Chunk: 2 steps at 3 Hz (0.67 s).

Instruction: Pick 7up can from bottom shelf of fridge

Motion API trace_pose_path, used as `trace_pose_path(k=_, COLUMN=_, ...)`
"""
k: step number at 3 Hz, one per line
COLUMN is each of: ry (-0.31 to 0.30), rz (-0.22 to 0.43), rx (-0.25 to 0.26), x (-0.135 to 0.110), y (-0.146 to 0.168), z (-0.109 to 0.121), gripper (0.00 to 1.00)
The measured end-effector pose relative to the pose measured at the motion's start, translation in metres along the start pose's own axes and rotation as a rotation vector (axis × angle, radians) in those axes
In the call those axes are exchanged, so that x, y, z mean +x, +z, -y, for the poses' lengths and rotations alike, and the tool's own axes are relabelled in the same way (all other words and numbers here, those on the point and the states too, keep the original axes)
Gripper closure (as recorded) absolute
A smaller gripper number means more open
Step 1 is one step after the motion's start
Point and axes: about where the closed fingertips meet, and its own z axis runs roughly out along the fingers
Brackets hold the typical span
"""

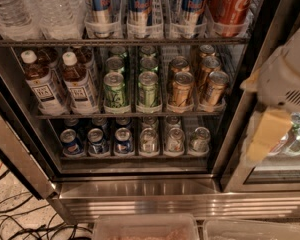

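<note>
My tool [268, 134] hangs at the right, in front of the fridge [140, 193] frame and outside the open compartment; it is wide open. The 7up can [200, 139] stands upright at the right end of the bottom shelf [135, 159], just beside two pale silvery cans [162, 140], with three blue cans [96, 141] further left.

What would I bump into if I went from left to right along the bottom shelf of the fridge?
Three blue-and-red cans → two pale silvery cans → the 7up can → the fridge's steel frame → the gripper, hanging outside the shelf at the far right.
</note>
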Motion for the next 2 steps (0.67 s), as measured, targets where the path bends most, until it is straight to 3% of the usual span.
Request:
trace_pose_path(k=1, ry=0.023, rz=0.036, rx=-0.068, x=0.002, y=0.041, z=-0.024, gripper=0.00)
trace_pose_path(k=2, ry=0.031, rz=0.067, rx=-0.102, x=0.002, y=0.073, z=-0.047, gripper=0.00)
